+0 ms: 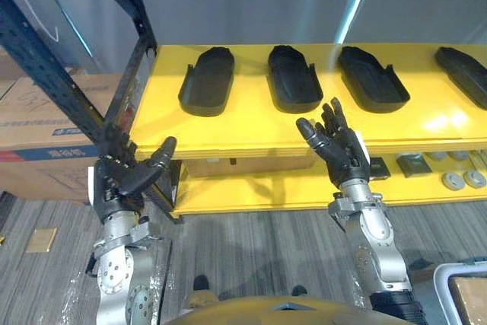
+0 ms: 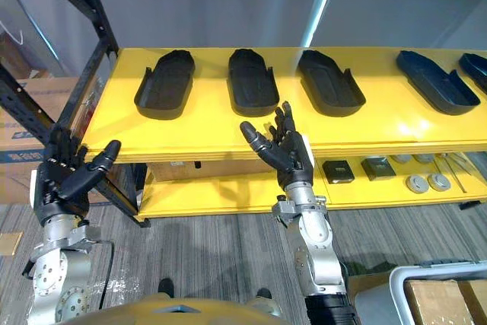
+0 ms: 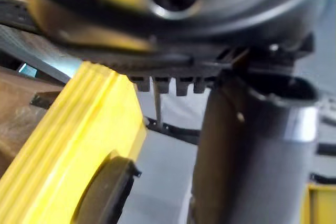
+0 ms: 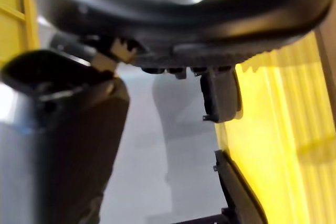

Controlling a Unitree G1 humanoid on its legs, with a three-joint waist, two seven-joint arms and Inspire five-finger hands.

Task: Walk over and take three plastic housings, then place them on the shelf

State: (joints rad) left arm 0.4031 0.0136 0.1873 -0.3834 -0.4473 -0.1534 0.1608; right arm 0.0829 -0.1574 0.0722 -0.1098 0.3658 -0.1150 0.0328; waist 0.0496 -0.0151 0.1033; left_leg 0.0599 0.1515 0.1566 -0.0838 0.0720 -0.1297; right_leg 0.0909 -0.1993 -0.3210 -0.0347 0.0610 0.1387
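Left hand point(image 1: 122, 176) is lowest and closest to me, fingers loose and roughly straight, thumb poking out, holding nothing. It's down by the front-left corner of the shelf point(image 1: 243, 123), below the top board's edge and next to the dark rack post point(image 1: 46, 66). Across the top board: 1st housing point(image 1: 207, 81) is nearest that hand but up and to its right, then 2nd housing point(image 1: 294, 78), 3rd housing point(image 1: 373, 79), and 4th housing point(image 1: 464, 74) out at far right. All lie hollow side up w/ long axis running front-to-back, i.e. away from me, slightly fanned. Right hand point(image 1: 338, 150) is raised in front of the board's front edge, fingers straight and spread, thumb out, palm turned inward, also empty. It's below and btw the 2nd and 3rd, so either one lies up-and-fwd from it. My read: right arm is better placed. A reach would need a lift over the edge, then fwd along the housing's length, gripping across the narrow width.
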